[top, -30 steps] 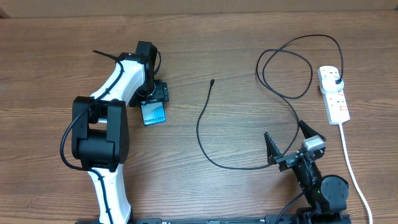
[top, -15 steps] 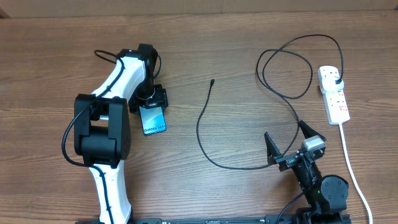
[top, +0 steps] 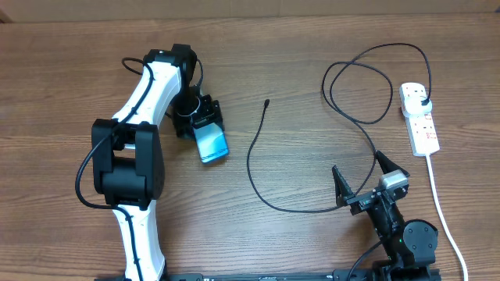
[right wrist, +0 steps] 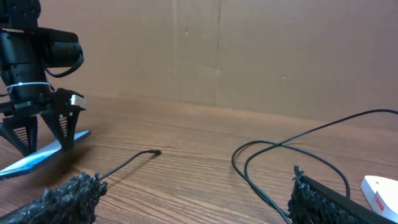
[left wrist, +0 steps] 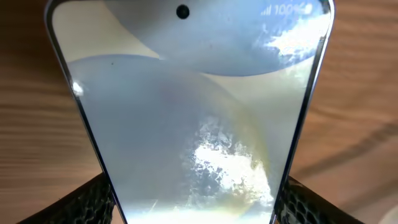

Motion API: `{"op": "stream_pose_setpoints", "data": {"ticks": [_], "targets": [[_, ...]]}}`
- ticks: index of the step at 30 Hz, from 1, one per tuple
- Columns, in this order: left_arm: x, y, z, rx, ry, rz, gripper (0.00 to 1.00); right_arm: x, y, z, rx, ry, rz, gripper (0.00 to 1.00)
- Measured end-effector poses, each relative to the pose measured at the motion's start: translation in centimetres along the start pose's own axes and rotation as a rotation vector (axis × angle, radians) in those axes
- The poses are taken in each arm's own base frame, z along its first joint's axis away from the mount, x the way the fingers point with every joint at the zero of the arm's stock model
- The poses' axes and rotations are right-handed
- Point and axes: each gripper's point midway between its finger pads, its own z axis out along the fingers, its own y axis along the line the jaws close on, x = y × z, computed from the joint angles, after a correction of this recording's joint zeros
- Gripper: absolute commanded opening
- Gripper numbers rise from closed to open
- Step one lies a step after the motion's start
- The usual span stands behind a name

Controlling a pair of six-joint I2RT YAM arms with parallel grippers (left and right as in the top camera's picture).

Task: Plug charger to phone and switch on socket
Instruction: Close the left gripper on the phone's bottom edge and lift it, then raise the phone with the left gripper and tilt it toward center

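My left gripper [top: 205, 123] is shut on the phone [top: 212, 143], a slim smartphone with a light blue screen, held tilted over the wood table left of centre. The phone fills the left wrist view [left wrist: 186, 112], with both fingers on its edges. The charger [top: 258, 168] is a thin black cable curving across the table; its connector tip [top: 267, 102] lies free right of the phone, and its black plug [top: 423, 101] sits in the white socket [top: 419, 119] at far right. My right gripper [top: 365, 181] is open and empty near the front edge, over the cable. The tip also shows in the right wrist view [right wrist: 155, 152].
The socket's thick white cord [top: 442, 211] runs down the right side to the front edge. The charger cable makes loops [top: 359, 86] at the back right. A brown cardboard wall [right wrist: 249, 50] stands behind the table.
My left gripper has moved right and a little toward the front with the phone, turning it so it now points toward the lower right, closer to the connector tip. The right arm has not moved.
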Motion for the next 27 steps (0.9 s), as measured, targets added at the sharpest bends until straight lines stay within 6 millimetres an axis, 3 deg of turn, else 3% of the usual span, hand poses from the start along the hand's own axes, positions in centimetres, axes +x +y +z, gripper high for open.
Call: {"op": "stream_pose_setpoints", "data": {"ticks": [11, 27], "targets": [[3.1, -5.2, -1.1, 0.314, 0.169, -0.022, 0.7, 0.0, 0.0, 0.0, 0.0, 0.0, 0.0, 1.0], [4.6, -6.0, -1.7, 0.364, 0.258, -0.129, 0.72, 0.0, 0.0, 0.0, 0.0, 0.0, 0.0, 1.0]]}}
